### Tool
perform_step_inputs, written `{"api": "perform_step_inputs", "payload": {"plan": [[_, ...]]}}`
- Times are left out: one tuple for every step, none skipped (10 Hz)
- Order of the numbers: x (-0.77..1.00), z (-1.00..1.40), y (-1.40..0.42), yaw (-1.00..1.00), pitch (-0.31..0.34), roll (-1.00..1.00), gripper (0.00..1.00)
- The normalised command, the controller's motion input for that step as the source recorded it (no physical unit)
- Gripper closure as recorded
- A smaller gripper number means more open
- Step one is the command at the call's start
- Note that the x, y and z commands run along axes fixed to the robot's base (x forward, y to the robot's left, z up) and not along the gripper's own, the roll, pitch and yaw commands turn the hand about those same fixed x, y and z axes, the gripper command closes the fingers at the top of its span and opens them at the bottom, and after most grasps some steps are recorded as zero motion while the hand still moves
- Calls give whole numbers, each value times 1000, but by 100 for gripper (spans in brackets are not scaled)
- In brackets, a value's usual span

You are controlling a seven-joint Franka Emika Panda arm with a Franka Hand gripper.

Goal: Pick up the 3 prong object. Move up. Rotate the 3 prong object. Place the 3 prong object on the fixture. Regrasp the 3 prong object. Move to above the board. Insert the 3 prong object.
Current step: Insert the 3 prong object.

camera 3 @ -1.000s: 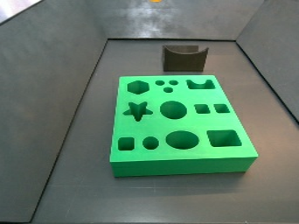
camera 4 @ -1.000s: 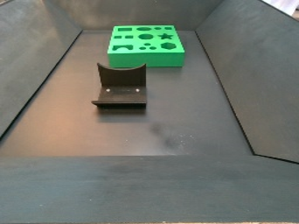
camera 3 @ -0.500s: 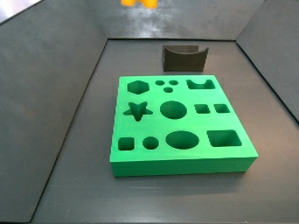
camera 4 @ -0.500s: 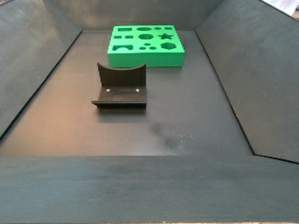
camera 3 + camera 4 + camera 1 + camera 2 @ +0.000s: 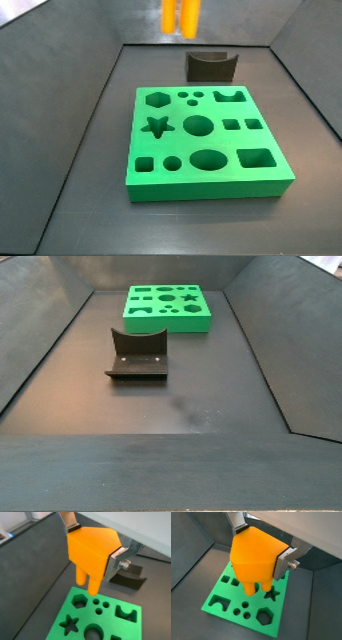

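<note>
A: Where is the 3 prong object [image 5: 91, 553]?

B: In both wrist views it sits clamped between the silver fingers [image 5: 117, 556] of the pincer [image 5: 93, 542], prongs pointing down, in the air over the board [image 5: 127, 626]. The pincer is clenched on the orange block, one plate on each flank. In a side view only the prongs [image 5: 181, 17] dip in at the top edge, at about twelve o'clock, above the far end of the floor.

A: And the board?

B: The bright green slab lies flat on the dark floor. In a side view [image 5: 205, 143] it fills the middle, with the star cut-out [image 5: 158, 127] toward nine o'clock and the large round hole [image 5: 198, 125] at centre. From the opposite side [image 5: 166, 307] it lies far back, toward twelve o'clock.

A: The fixture?

B: A dark block with a curved notch. In a side view [image 5: 210, 66] it stands just beyond the board's far edge, apart from it. In a side view [image 5: 138, 356] from the opposite end it stands nearer the camera than the board, on its base plate. A wrist view [image 5: 129, 575] shows it behind the pincer, past the board's edge.

A: Is the block touching the board?

B: No, the prong tips hang clear above it.
</note>
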Motion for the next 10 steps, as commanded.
{"api": "perform_step_inputs", "payload": {"plan": [[634, -526, 154, -603, 0, -186, 100], [517, -589, 120, -706, 0, -169, 100], [343, -623, 83, -846, 0, -97, 100], [109, -566, 109, -943, 0, 14, 100], [0, -531, 49, -906, 0, 144, 100], [0, -477, 117, -831, 0, 134, 100], [6, -326, 97, -646, 0, 21, 100], [-51, -320, 169, -531, 0, 0, 100], [-131, -343, 151, -671, 0, -64, 100], [-34, -354, 106, -729, 0, -59, 100]]}}
